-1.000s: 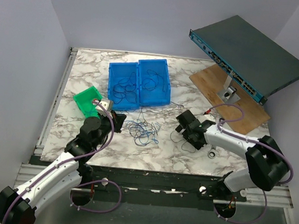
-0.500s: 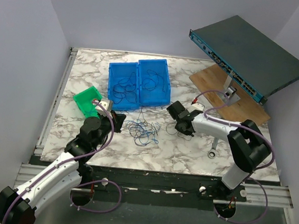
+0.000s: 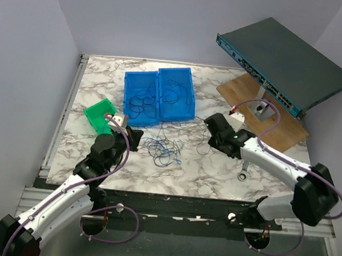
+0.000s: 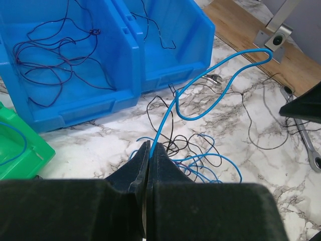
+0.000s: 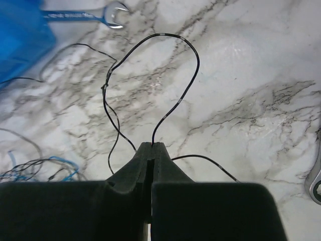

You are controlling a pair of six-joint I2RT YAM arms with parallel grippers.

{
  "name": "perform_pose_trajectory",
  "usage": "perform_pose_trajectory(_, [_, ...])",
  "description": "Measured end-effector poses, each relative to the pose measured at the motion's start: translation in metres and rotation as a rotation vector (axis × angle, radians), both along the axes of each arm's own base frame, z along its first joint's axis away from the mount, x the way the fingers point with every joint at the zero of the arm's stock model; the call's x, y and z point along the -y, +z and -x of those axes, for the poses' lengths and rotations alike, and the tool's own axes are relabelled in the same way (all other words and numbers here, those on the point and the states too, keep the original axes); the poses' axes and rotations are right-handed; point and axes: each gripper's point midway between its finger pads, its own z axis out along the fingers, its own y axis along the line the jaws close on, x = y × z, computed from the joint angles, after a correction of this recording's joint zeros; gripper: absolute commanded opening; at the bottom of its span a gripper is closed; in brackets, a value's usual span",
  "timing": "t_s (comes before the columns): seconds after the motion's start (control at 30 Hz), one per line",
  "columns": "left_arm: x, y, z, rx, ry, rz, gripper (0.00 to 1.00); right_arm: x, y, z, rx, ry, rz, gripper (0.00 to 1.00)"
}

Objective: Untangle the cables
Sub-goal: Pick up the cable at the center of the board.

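The pulling-apart step is judged to be in hand, with one strand pinched at each side. The left gripper [image 4: 149, 150] is closed on a thin blue wire [image 4: 198, 83] that arches up out of the tangle of hair-thin blue and dark grey cables [image 3: 164, 150]. That tangle lies on the marble-patterned table [image 3: 215, 174], between the arms and just in front of the two blue plastic bins [image 3: 175, 116]. The right gripper [image 5: 152, 148] is clamped on a thin dark grey wire [image 5: 186, 75] looped over bare marble to the right of the heap.

A slow, gentle drawing apart is probably called for next, so that no knot is tightened. Whether the dark strand is caught in the heap cannot be made out — the crossings are too fine to follow. The gripped ends are hidden between the pads.
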Motion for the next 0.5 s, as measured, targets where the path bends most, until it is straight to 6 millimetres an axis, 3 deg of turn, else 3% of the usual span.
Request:
perform_pose_trajectory(0.1, [-0.001, 0.001, 0.000, 0.004, 0.005, 0.000, 0.00, -0.001, 0.031, 0.001, 0.065, 0.029, -0.056, 0.01])
perform_pose_trajectory(0.33, [-0.003, 0.000, 0.000, 0.002, 0.013, -0.003, 0.00, 0.004, 0.079, 0.009, 0.142, 0.051, -0.115, 0.00])
perform_pose_trajectory(0.5, [-0.003, 0.000, -0.001, 0.002, 0.015, -0.004, 0.00, 0.003, 0.143, 0.005, 0.255, 0.069, -0.181, 0.01])
